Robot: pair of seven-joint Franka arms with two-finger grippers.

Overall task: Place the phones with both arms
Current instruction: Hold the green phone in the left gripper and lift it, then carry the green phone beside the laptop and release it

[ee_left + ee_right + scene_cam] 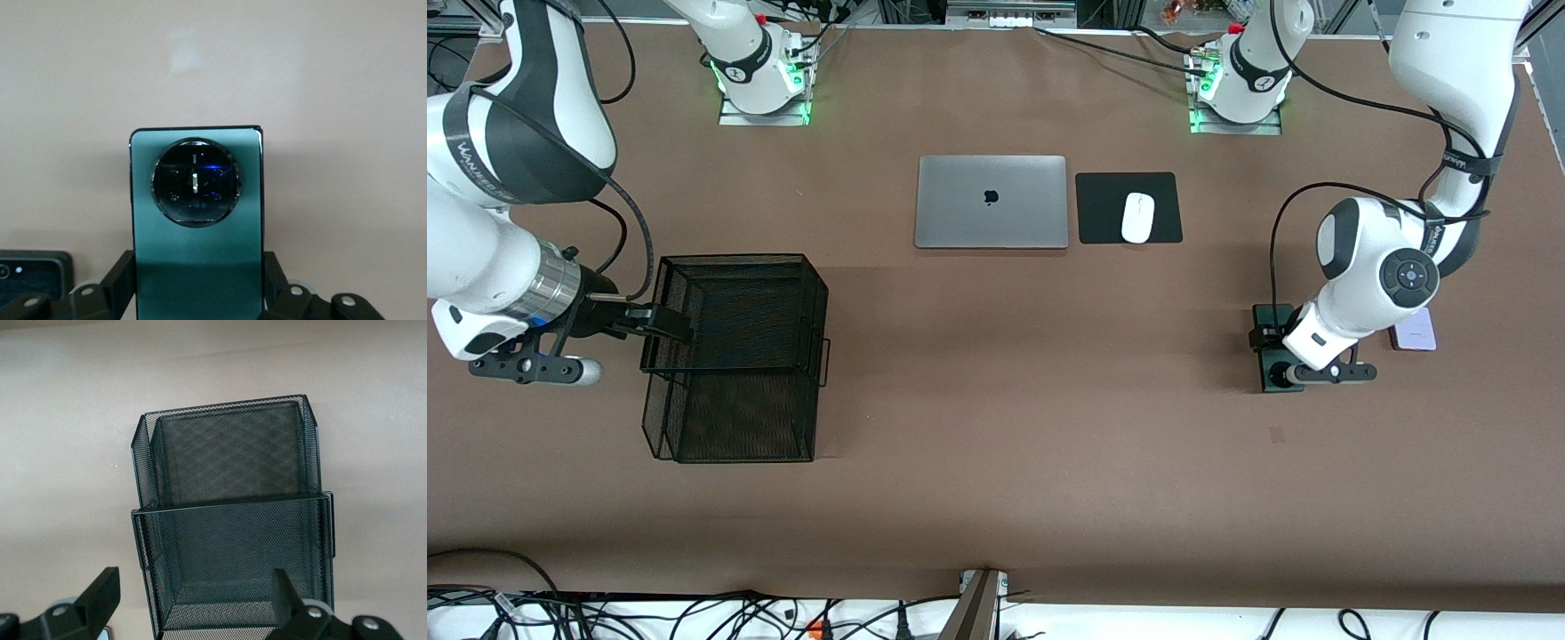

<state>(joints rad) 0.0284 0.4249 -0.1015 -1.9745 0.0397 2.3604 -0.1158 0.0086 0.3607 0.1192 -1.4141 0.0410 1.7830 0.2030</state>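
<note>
Now the left gripper [198,303] is low at the left arm's end of the table [996,427], and its fingers [119,280] are closed on the two long sides of the dark-green phone [197,267], whose round camera ring faces up. In the left wrist view the black phone [30,277] lies just beside this grip. The pale-lilac phone [1416,331] lies on the table near the same edge, partly covered by the left arm. The right gripper [193,600] is over the edge of the black mesh basket [734,356], at the right arm's end of the table, with its fingers wide apart and nothing between them. A grey laptop [991,202] and a white mouse [1137,217] on a black pad [1103,209] lie near the edge where the bases stand.
</note>
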